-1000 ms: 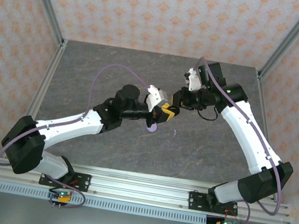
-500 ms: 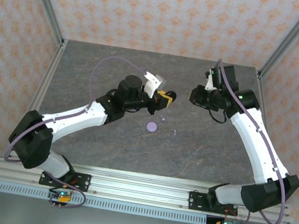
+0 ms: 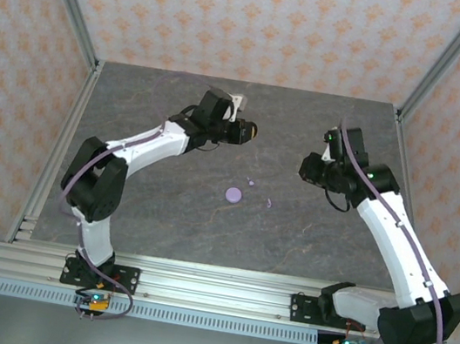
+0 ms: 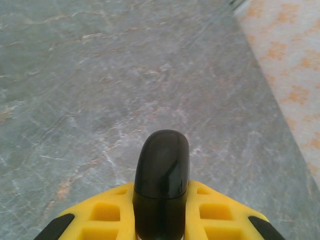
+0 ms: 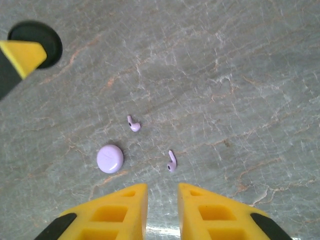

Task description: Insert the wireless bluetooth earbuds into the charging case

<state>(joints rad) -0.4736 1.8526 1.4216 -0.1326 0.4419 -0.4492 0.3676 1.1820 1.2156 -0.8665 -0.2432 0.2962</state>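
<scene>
Currently, the left gripper (image 4: 161, 197) is raised over the far-centre part of the grey marble-patterned worktop (image 3: 145, 202). Its yellow fingers (image 4: 100, 215) are clenched across the flat faces of a glossy black round charging case (image 4: 161, 160), which is held clear of the surface. The right gripper (image 5: 162, 200) hovers to the right of the work area, pointed down at the worktop. Its fingers are parted by a narrow gap and grasp nothing.

Three task items lie on the worktop between the two arms. A pale lavender round charging case (image 5: 110, 159) rests flat and appears closed, though its lid seam is too small to confirm. One pale lavender stemmed earbud (image 5: 133, 124) lies just beside it on the far side. A second lavender earbud (image 5: 171, 161) lies near it on the right. Neither earbud touches the case or the other earbud.

Assessment: no lavender earbud is seated yet, so the insertion step is at its start. The right gripper is the better placed for a pick, with the second earbud almost directly ahead of its fingers.

Next move, as a judgement:
1. Lower the right fingers astride that earbud.
2. Close on its body rather than on its thin stem.
3. Lift.

The part is tiny and lies flat on a hard surface, so an off-centre closure is likely to flick it away. The lavender case needs opening and steadying before any earbud goes in.
</scene>
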